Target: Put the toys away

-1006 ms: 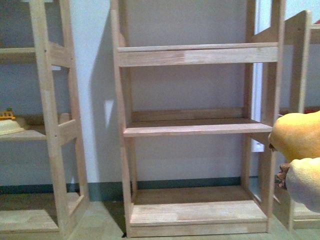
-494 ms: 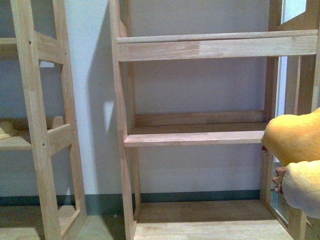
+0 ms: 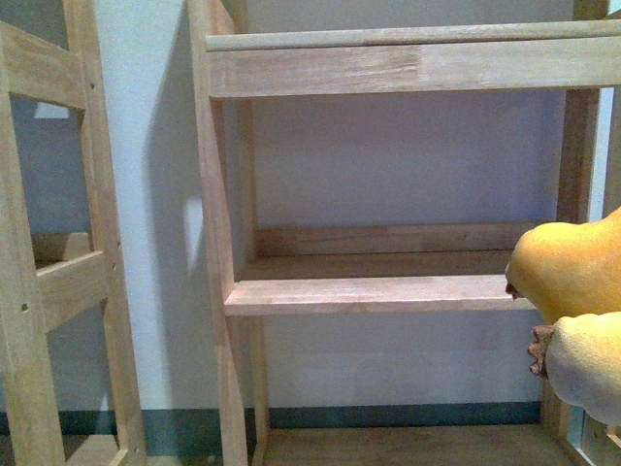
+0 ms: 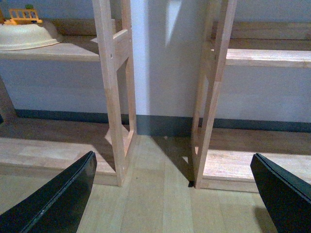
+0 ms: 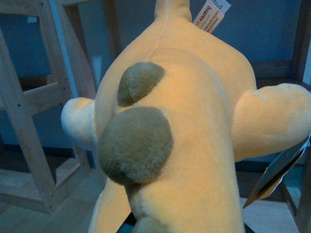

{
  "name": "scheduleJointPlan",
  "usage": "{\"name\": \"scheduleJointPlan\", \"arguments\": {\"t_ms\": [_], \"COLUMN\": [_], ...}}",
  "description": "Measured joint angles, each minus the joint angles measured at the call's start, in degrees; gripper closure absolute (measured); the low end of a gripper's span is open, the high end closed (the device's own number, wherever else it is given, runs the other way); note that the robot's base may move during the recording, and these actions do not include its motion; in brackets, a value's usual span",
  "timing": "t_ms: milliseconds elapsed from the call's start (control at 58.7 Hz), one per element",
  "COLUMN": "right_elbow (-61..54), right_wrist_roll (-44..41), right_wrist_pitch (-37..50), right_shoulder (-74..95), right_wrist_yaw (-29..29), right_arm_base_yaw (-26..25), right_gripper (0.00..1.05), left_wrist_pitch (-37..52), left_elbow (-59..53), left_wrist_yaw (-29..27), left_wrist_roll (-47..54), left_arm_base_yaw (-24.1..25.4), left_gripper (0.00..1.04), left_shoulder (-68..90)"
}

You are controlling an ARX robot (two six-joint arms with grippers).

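Shelf unit (image 3: 215, 243) fills my front view; its middle shelf (image 3: 369, 291) is the obvious target. Plush toy (image 3: 568, 267) hangs mid-air by that shelf's right end, not on the board. Right fingers are hidden behind it, so I read them as clamped on it, unconfirmed. Left fingers (image 4: 58, 199) are spread wide, holding nothing. Plan: carry it left over the board, clear the front edge, lower, release.
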Motion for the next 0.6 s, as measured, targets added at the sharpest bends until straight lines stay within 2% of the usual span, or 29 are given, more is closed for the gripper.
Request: {"name": "scheduleJointPlan", "arguments": {"t_ms": [597], "right_elbow": [0.0], "right_wrist_roll": [0.0], "right_wrist_pitch": [0.0], "right_shoulder": [0.0], "right_wrist_yaw": [0.0], "right_arm_base_yaw": [0.0], "right_gripper": [0.98], "left_wrist_pitch": [0.0], "left_elbow": [0.0], "left_wrist_yaw": [0.0], "left_wrist_roll": [0.0], "left_arm_base_yaw": [0.0], "left_gripper": [0.06], "left_shoulder": [0.0]}}
